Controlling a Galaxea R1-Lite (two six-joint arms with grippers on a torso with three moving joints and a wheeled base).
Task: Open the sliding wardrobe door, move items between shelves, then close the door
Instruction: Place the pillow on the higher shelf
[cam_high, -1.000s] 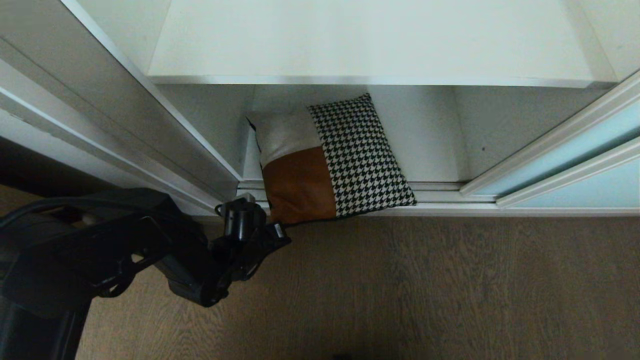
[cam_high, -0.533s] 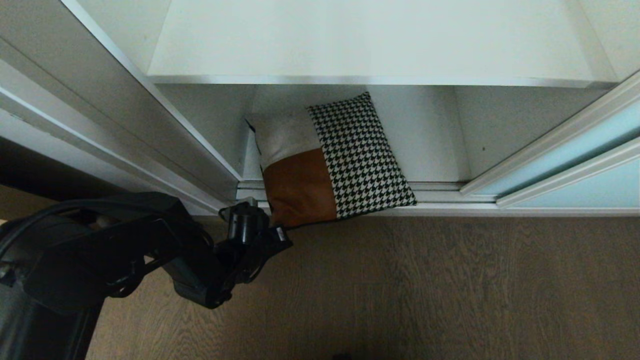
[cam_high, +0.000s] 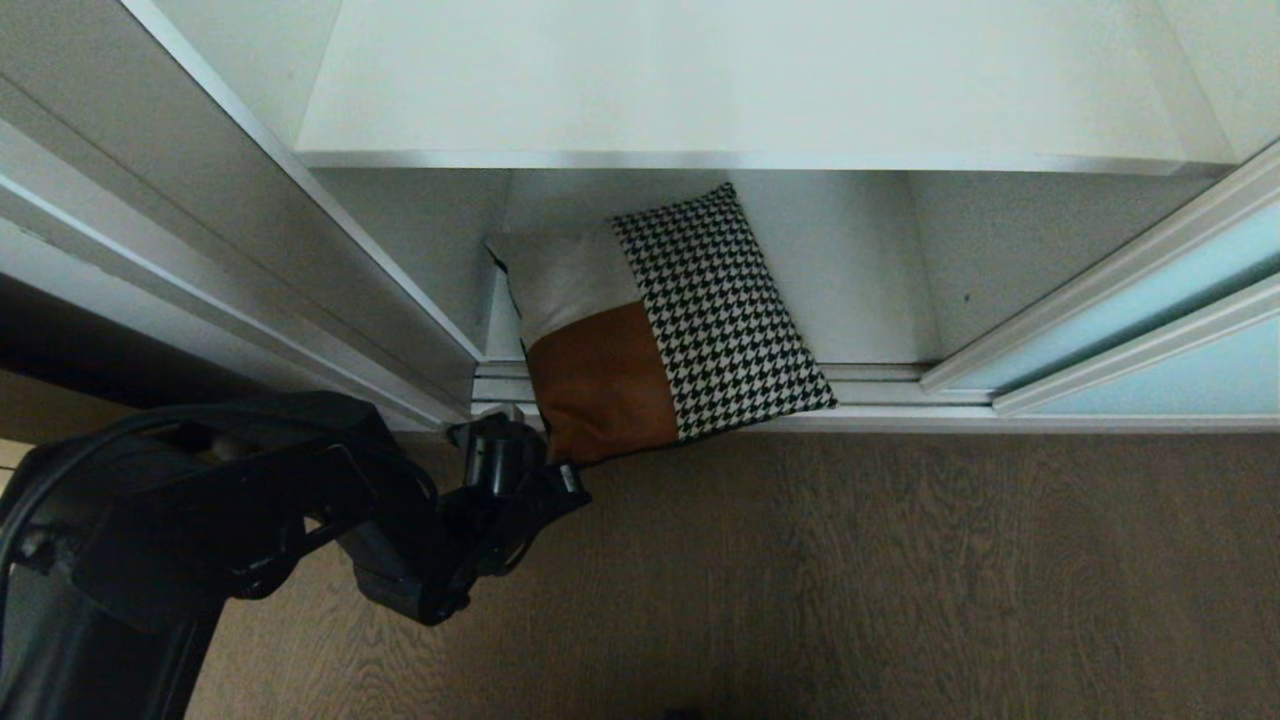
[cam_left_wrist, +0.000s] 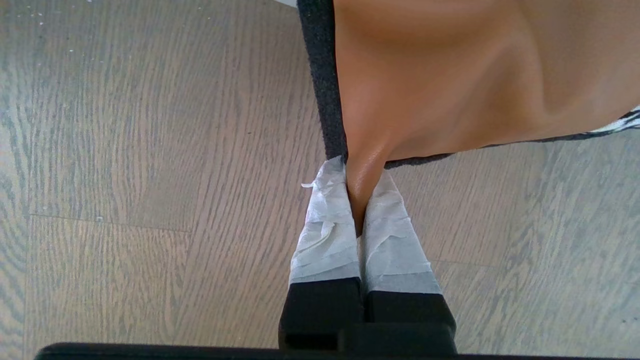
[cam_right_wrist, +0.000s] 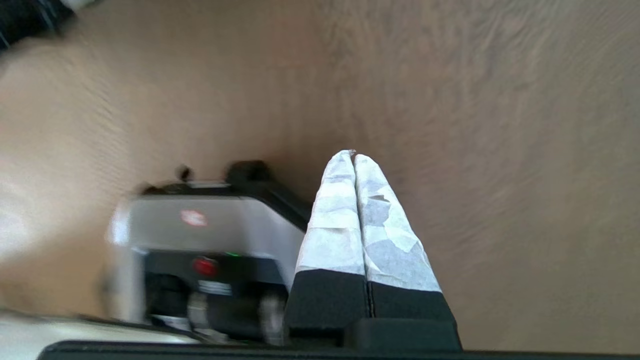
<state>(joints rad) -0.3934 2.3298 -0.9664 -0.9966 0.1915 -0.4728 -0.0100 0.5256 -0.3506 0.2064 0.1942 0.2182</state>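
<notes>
The cushion (cam_high: 680, 320), houndstooth with rust-brown and beige patches, lies on the bottom shelf (cam_high: 860, 290). Its front end sticks out over the door track onto the floor. My left gripper (cam_high: 568, 476) is low at the cushion's near left corner. In the left wrist view the left gripper (cam_left_wrist: 361, 172) is shut on the pinched rust-brown corner of the cushion (cam_left_wrist: 450, 75). The upper shelf (cam_high: 740, 80) is bare. The sliding wardrobe door (cam_high: 1150, 298) stands pushed to the right, leaving the compartment open. My right gripper (cam_right_wrist: 354, 155) is shut on nothing, over the floor, outside the head view.
Wood floor (cam_high: 850, 580) runs in front of the wardrobe. The bottom door track (cam_high: 880, 375) crosses under the cushion. The wardrobe's left side frame (cam_high: 200, 220) stands close beside my left arm. My own base (cam_right_wrist: 200, 240) shows beside the right gripper.
My left arm has shifted slightly towards the near side with the cushion's corner in its grip. The cushion has slid a little outward over the track.
</notes>
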